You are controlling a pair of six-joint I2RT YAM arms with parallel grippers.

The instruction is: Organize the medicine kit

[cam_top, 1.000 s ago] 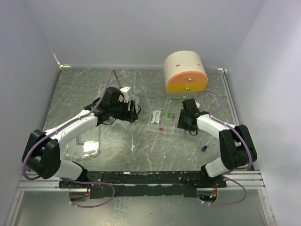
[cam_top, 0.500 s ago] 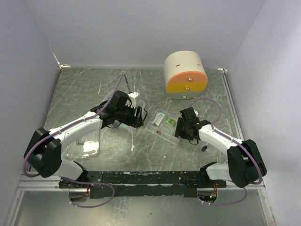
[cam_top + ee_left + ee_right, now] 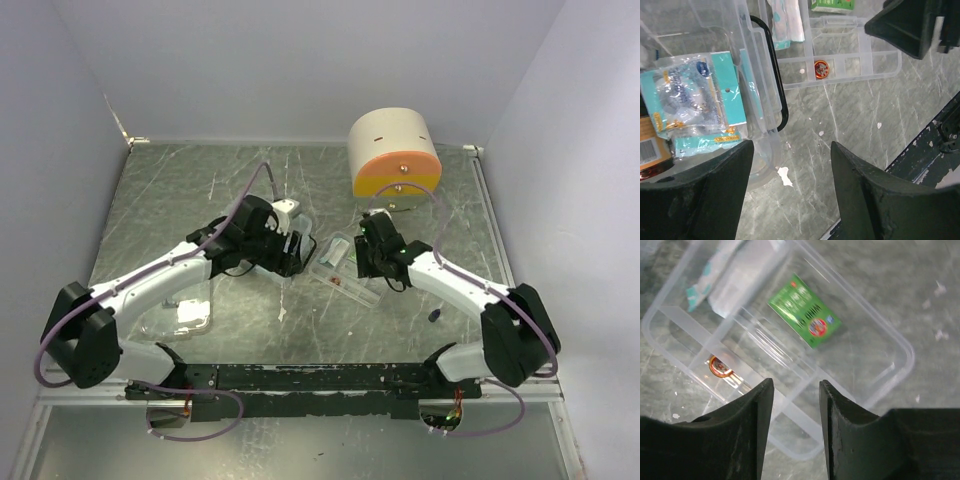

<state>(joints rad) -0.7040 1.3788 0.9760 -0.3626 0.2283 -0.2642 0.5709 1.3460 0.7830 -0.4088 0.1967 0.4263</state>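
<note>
Right hand (image 3: 794, 388) has swung left, hovering open over the tray (image 3: 860, 355).

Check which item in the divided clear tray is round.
The small red-orange disc, alone in a narrow compartment. The green box is rectangular, the white-teal packet an oblong pouch; both lie in larger sections.

The right gripper (image 3: 368, 254) has swung left, from the tray's right end to above its far right corner, and its forearm now stretches out straighter. The compartment tray (image 3: 352, 288) has turned on the table from nearly square to a clear slant, its right end nearer the arm bases. The left gripper (image 3: 292, 250) has moved right, along with the clear box (image 3: 754, 60), which now lies just beside the tray's left end.
</note>
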